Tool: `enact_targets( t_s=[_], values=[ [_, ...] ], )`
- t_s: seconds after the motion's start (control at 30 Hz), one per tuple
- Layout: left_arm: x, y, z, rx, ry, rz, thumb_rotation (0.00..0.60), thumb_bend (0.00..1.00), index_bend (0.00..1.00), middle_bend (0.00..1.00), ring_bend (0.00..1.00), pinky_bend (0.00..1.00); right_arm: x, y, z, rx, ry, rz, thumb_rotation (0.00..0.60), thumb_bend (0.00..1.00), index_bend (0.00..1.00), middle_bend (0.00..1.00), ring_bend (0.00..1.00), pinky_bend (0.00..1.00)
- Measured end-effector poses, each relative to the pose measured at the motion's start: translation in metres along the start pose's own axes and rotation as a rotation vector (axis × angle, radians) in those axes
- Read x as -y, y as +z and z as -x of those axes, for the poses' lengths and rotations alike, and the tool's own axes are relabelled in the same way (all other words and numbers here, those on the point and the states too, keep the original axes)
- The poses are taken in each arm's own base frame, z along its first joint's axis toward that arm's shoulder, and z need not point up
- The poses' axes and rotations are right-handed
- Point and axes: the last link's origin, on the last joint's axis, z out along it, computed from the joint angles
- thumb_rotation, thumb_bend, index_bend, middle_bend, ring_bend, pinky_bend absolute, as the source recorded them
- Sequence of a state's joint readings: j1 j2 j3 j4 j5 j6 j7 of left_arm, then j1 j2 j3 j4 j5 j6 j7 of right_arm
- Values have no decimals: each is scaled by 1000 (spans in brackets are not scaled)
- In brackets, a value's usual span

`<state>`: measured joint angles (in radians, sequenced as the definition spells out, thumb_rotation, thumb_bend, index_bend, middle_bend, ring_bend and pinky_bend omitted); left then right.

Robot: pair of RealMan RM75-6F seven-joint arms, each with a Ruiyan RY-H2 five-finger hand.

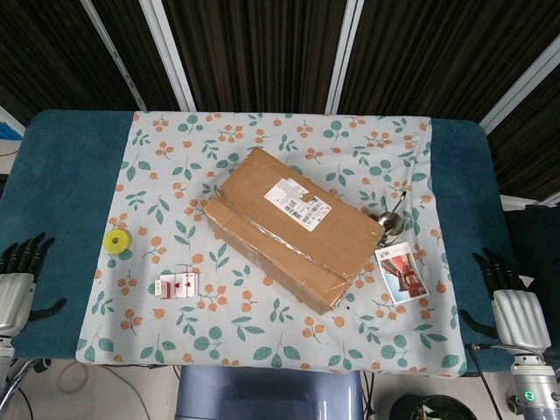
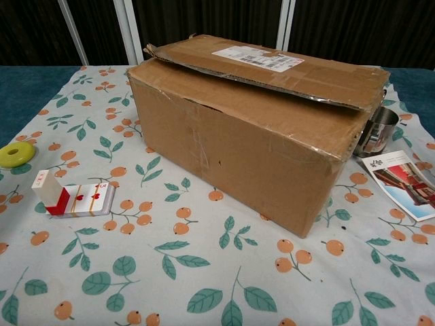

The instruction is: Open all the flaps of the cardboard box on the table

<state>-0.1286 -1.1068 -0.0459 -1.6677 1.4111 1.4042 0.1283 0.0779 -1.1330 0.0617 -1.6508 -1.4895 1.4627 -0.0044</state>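
A brown cardboard box lies turned at an angle in the middle of the leaf-patterned cloth, with a white shipping label on top. Its top flaps lie down flat over the box; one edge is slightly lifted and ragged in the chest view. The box fills the centre of that view. My left hand is held up at the table's near left edge, fingers spread and holding nothing. My right hand is held up at the near right edge, also spread and holding nothing. Both are far from the box and absent from the chest view.
A yellow ring and a red-and-white card pack lie left of the box. A metal cup stands behind the box's right end, with a printed card beside it. The teal table extends beyond the cloth on both sides.
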Motion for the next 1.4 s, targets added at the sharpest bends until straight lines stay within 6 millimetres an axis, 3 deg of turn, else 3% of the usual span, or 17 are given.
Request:
enact_targets(
  t_s=[0.8,1.4],
  values=[
    [-1,1,0,-9,-7,1,600,121,0,0,0,0,-1,1,0,-6,5,9,600,279,0,0,0,238],
    [-14,17,-6,-55,39,9,600,121,0,0,0,0,-2,6,5,5,51,45,600,280,0,0,0,238]
  ],
)
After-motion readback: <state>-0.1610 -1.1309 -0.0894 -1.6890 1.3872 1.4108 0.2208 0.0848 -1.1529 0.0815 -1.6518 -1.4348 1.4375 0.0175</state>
